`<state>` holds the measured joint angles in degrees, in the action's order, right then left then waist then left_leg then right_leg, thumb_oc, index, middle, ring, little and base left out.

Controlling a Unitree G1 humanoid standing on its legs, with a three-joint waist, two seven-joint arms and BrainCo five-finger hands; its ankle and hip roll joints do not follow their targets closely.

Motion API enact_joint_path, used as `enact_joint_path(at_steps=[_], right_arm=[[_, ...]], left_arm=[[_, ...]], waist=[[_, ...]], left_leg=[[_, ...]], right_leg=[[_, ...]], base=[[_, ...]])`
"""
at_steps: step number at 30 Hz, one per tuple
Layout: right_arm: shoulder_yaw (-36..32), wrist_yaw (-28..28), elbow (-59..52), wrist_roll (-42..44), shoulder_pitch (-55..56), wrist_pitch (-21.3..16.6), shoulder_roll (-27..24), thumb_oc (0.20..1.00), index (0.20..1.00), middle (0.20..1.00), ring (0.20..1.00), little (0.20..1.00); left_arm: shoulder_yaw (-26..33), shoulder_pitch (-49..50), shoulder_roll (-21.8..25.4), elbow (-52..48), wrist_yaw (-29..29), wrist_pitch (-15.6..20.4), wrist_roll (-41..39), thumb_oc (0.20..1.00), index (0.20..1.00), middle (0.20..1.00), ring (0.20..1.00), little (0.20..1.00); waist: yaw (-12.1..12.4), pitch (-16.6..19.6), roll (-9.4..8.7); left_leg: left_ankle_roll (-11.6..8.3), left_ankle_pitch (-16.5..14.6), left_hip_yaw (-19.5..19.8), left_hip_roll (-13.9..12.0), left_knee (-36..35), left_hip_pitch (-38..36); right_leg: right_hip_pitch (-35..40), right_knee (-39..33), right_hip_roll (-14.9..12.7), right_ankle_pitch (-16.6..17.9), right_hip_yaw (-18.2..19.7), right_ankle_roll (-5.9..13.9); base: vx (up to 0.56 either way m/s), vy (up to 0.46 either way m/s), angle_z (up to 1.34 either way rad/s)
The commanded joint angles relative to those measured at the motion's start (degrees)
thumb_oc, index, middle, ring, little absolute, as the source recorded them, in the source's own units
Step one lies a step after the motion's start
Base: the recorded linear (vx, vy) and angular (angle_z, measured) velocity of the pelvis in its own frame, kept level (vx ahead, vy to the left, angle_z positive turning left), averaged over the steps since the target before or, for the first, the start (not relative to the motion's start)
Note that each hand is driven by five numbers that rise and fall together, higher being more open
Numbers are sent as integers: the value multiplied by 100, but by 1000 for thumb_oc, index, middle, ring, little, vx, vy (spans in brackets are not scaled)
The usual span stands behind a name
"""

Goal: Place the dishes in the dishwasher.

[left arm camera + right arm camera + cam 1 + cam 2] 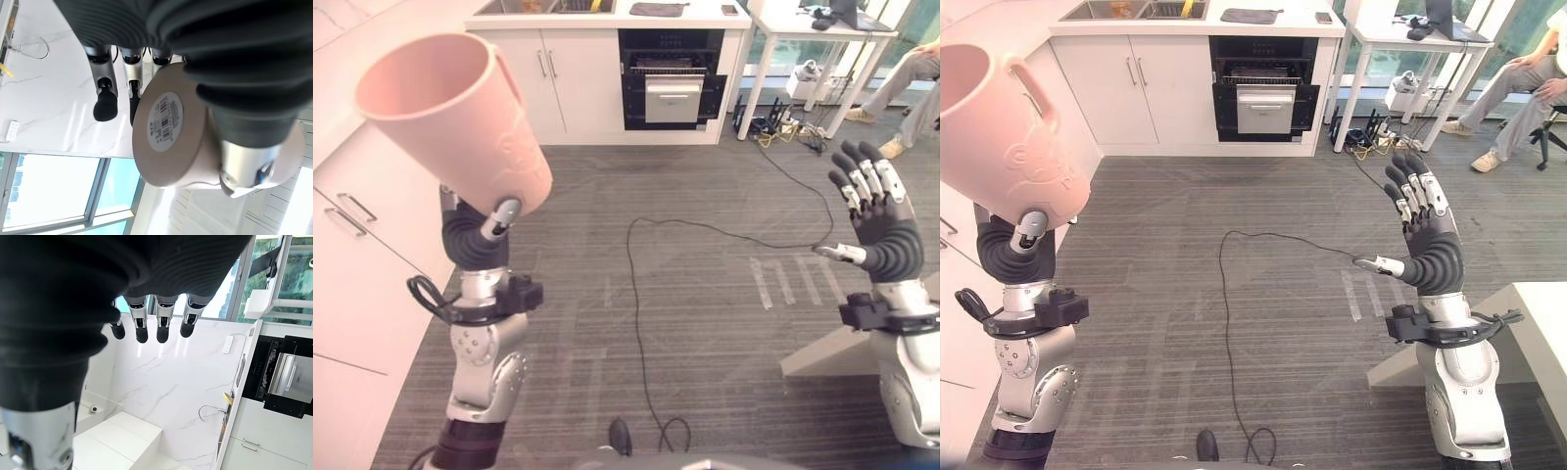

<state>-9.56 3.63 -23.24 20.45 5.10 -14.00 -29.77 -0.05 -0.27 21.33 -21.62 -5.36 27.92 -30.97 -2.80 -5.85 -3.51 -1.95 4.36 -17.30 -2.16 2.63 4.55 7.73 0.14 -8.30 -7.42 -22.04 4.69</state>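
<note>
My left hand [472, 241] is raised at the left and holds a large pink cup [460, 117] with a handle, tilted with its mouth up and to the left. In the left wrist view the thumb [247, 161] and fingers [105, 100] curl round the cup [166, 132], whose labelled base faces the camera. My right hand [1427, 235] is held up at the right, fingers [142, 328] straight and spread, with nothing in it. A dark built-in dishwasher [672, 83] stands in the far cabinet row, its door partly down and a rack showing.
White cabinets [362, 245] run along the left. A counter with a sink [558, 8] lies at the back. A white table [803, 24] with cables beneath stands back right, and a person [1518, 83] sits beside it. A white table corner [1538, 313] is close by my right arm.
</note>
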Motion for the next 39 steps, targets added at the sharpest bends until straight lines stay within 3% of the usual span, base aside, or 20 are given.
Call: enact_joint_path(at_steps=[1, 3, 4, 5, 6, 7, 9, 11, 14, 16, 18, 19, 21, 23, 25, 28, 29, 31, 36, 39], right_arm=[[-103, -84, -180, 356, -312, -263, -133, 1000, 1000, 1000, 1000, 1000], [21, -141, -163, 201, -430, -250, -87, 1000, 1000, 1000, 1000, 1000], [218, -244, -119, 66, -618, -157, -52, 1000, 1000, 1000, 1000, 1000], [288, -221, -119, 87, -660, -132, -34, 1000, 1000, 1000, 1000, 1000], [307, 12, -173, 213, -565, -191, -17, 1000, 1000, 1000, 1000, 1000], [279, 195, -218, 277, -413, -277, -14, 1000, 1000, 1000, 1000, 1000], [223, 290, -234, 322, -269, -363, -37, 1000, 1000, 1000, 1000, 1000], [89, 224, -156, 210, -199, -473, -211, 1000, 1000, 1000, 1000, 1000], [-157, 228, -187, 155, 8, -535, -328, 1000, 1000, 1000, 1000, 1000], [-248, 212, -327, 218, 160, -430, -161, 1000, 1000, 1000, 1000, 1000], [-226, 101, -397, 55, 148, -371, -23, 1000, 1000, 1000, 1000, 1000], [-222, 57, -420, 29, 159, -360, 19, 1000, 1000, 1000, 1000, 1000], [-156, -74, -530, -66, 260, -260, 187, 1000, 1000, 1000, 1000, 1000], [31, -9, -452, -222, 179, -143, 263, 1000, 1000, 1000, 1000, 1000], [130, -103, -405, -155, 191, -100, 208, 1000, 1000, 1000, 1000, 1000], [43, -342, -369, -367, 368, -260, 140, 1000, 1000, 1000, 1000, 1000], [-52, -362, -415, -420, 474, -313, 105, 1000, 1000, 1000, 1000, 1000], [-126, -461, -510, -403, 611, -346, 150, 1000, 1000, 1000, 1000, 1000], [-174, -703, -341, -265, 619, -365, 1, 1000, 1000, 1000, 1000, 1000], [-69, -684, -176, -287, 338, -253, -164, 1000, 1000, 1000, 1000, 1000]], left_arm=[[39, -132, 120, -249, -83, 96, 96, 200, 200, 200, 200, 200], [7, -182, 59, -225, -121, 45, 88, 200, 200, 200, 200, 200], [-15, -208, 18, -120, -180, 49, 167, 200, 200, 200, 200, 200], [-16, -174, 7, -72, -219, 87, 208, 200, 200, 200, 200, 200], [-5, -64, 10, -24, -339, 191, 357, 200, 200, 200, 200, 200], [5, 27, 41, -16, -444, 268, 475, 200, 200, 200, 200, 200], [-14, 127, 44, 28, -457, 393, 525, 200, 200, 200, 200, 200], [61, 198, 41, 155, -309, 511, 442, 200, 200, 200, 200, 200], [178, 241, 145, 209, -184, 348, 145, 200, 200, 200, 200, 200], [207, 332, 163, 205, 152, 222, -71, 200, 200, 200, 200, 200], [162, 318, 170, 137, 324, 85, 6, 200, 200, 200, 200, 200], [142, 313, 189, 133, 355, 59, 22, 200, 200, 200, 200, 200], [74, 247, 225, 93, 421, -124, 28, 200, 200, 200, 200, 200], [63, 288, 176, 13, 368, -146, 185, 200, 200, 200, 200, 200], [127, 243, 238, -34, 388, -262, 179, 200, 200, 200, 200, 200], [-31, 46, 315, 33, 370, -403, 170, 200, 200, 200, 200, 200], [-138, -36, 315, -23, 344, -438, 265, 200, 200, 200, 200, 200], [-265, -19, 321, -156, 359, -358, 405, 200, 200, 200, 200, 200], [-155, 203, 366, -190, 627, -342, -4, 200, 200, 200, 200, 200], [-172, 223, 335, -208, 474, -425, -20, 200, 200, 200, 200, 200]], waist=[[-120, -93, -43], [-130, -229, 3], [-174, -305, 128], [-153, -341, 179], [-125, -301, 328], [-90, -263, 413], [-47, -227, 474], [-95, -181, 499], [-80, -81, 453], [35, -6, 330], [168, 65, 311], [204, 85, 283], [280, 137, 337], [263, 104, 437], [188, -28, 464], [-72, -208, 297], [-205, -292, 205], [-305, -449, 167], [-242, -126, -11], [-232, -45, 82]], left_leg=[[-509, -582, -630, -812, 2880, 308], [-648, -410, -601, -1120, 3489, 705], [-572, -304, -873, -1403, 2797, 723], [-502, -281, -992, -1392, 2279, 563], [-451, 52, -934, -1279, 616, 427], [-555, 541, -695, -1326, -302, 332], [-648, 945, -413, -1496, -600, 364], [-645, 837, -679, -1642, -607, 338], [-553, 501, -783, -1323, -569, 205], [-157, 227, -527, -762, -678, 16], [114, -11, -302, -403, -736, -99], [174, -66, -261, -304, -745, -118], [383, -350, -144, -51, -747, -280], [488, -520, -107, 86, -763, -496], [453, -557, -64, 79, -763, -717], [301, -799, -51, 6, -763, -1019], [252, -983, -94, -34, -734, -1160], [241, -1245, -49, -165, -620, -1316], [25, -1652, -313, -316, 198, -1354], [-276, -1277, -391, -560, 1336, -1206]], right_leg=[[-125, -153, 319, 100, 160, -434], [-92, -150, 345, 109, 144, -526], [-5, -125, 431, 30, 178, -489], [70, -74, 437, -50, 213, -447], [134, -35, 488, -137, 314, -319], [196, -5, 526, -260, 410, -225], [244, 70, 593, -427, 549, -194], [265, 446, 532, -747, 473, -153], [403, 979, 299, -1135, 439, 41], [130, 1997, -56, -661, 501, 435], [-95, 3008, -267, -89, 545, 588], [-130, 3274, -327, 67, 556, 629], [-479, 4752, -490, 759, 534, 646], [-1404, 5155, -688, 845, 554, 510], [-1919, 4319, -785, 672, 110, 387], [-1942, 2125, -934, 1042, -110, 380], [-2081, 1358, -1130, 1378, -20, 532], [-2417, 1144, -1374, 1696, 372, 705], [-1398, 175, -786, 1419, -231, 637], [-1083, -1, -320, 1168, -259, 287]], base=[[49, -326, -16], [135, -160, 8], [287, 23, 22], [527, 272, -5], [591, 412, -16], [600, 422, -34], [511, 280, -93], [601, 334, -56], [605, 317, -7], [736, 460, 10], [631, 395, 31], [670, 390, 62], [518, 299, 64], [412, 173, 37], [471, -108, -26], [397, -389, 35], [419, -511, 100], [434, -546, 142], [441, -574, 54], [311, -358, -44]])
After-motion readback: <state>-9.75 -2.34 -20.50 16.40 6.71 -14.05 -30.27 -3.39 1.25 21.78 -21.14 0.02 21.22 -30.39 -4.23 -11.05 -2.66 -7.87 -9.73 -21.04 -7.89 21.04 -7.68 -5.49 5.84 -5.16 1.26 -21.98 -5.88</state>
